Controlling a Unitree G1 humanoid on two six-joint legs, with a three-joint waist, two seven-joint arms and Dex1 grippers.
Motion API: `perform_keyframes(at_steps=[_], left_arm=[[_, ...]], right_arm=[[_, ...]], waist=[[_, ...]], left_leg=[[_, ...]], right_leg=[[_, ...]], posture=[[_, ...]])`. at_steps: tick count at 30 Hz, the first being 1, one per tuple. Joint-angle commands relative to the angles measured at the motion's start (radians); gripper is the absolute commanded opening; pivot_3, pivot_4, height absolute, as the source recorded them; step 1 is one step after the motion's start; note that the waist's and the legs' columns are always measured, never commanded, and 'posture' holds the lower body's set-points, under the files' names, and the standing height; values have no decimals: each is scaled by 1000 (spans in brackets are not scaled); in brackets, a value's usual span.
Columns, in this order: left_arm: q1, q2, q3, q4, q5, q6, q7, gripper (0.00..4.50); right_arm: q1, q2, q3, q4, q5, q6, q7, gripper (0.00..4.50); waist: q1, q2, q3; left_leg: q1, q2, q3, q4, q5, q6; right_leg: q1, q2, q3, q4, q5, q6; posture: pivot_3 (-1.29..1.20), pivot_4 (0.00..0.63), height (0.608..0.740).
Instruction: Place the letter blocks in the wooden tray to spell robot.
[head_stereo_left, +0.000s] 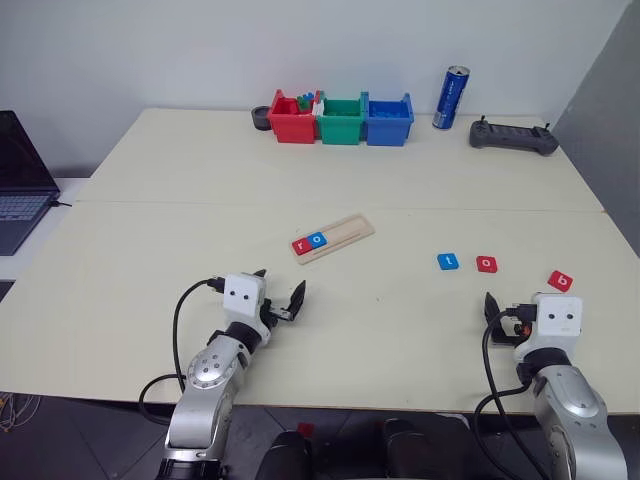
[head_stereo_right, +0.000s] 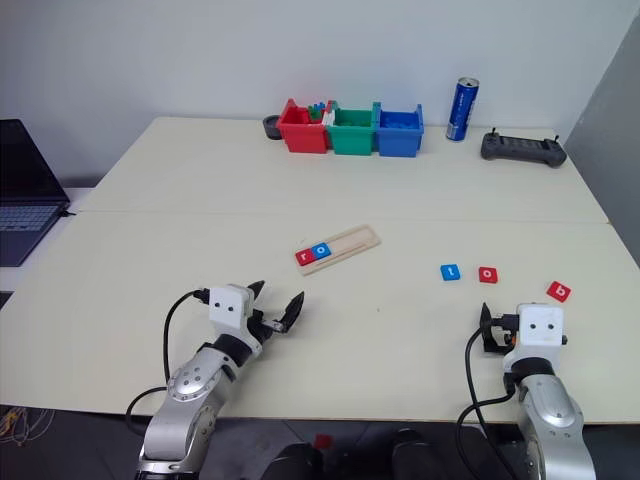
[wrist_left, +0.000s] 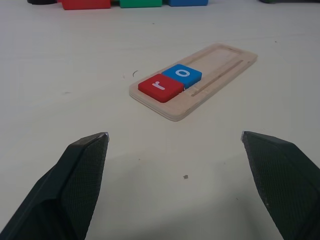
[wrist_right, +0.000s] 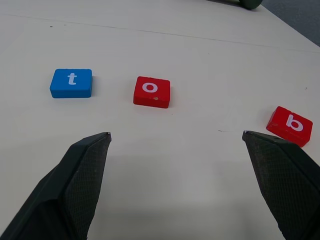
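The wooden tray (head_stereo_left: 345, 235) lies slanted at the table's middle. A red "r" block (wrist_left: 161, 86) and a blue "o" block (wrist_left: 182, 75) sit side by side at its near-left end. Three loose letter blocks lie to the right on the table: a blue "t" (wrist_right: 71, 83), a red "o" (wrist_right: 152, 91) and a red "b" (wrist_right: 290, 125). My left gripper (wrist_left: 175, 134) is open and empty, hovering a short way in front of the tray. My right gripper (wrist_right: 175, 133) is open and empty too, just in front of the loose blocks.
Red (head_stereo_left: 293, 118), green (head_stereo_left: 342, 120) and blue (head_stereo_left: 388, 120) plastic bins stand in a row at the back. A blue can (head_stereo_left: 451, 97) and a black controller (head_stereo_left: 513, 136) are at the back right. A laptop (head_stereo_left: 20, 180) sits off the left edge.
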Motion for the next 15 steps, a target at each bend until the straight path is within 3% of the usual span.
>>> perform_keyframes(at_steps=[1, 7, 15], left_arm=[[-29, 5, 25, 9, -4, -30, 7, 4500], [-96, 36, 38, 65, -37, -49, -68, 4500], [-309, 110, 57, 298, -113, -80, -246, 4500]], right_arm=[[-17, -24, -7, -25, -8, -14, 9, 4489], [-98, -103, 4, -35, 45, 22, 106, 4489], [-264, -264, 58, -7, 271, 136, 417, 4489]], waist=[[0, 0, 0], [0, 0, 0], [0, -4, 3]], left_leg=[[0, 0, 0, 0, 0, 0], [0, 0, 0, 0, 0, 0], [0, 0, -1, 0, 0, 0]], right_leg=[[0, 0, 0, 0, 0, 0], [0, 0, 0, 0, 0, 0], [1, 1, -2, 0, 0, 0]], posture=[[0, 150, 740], [0, 150, 740], [0, 150, 740]])
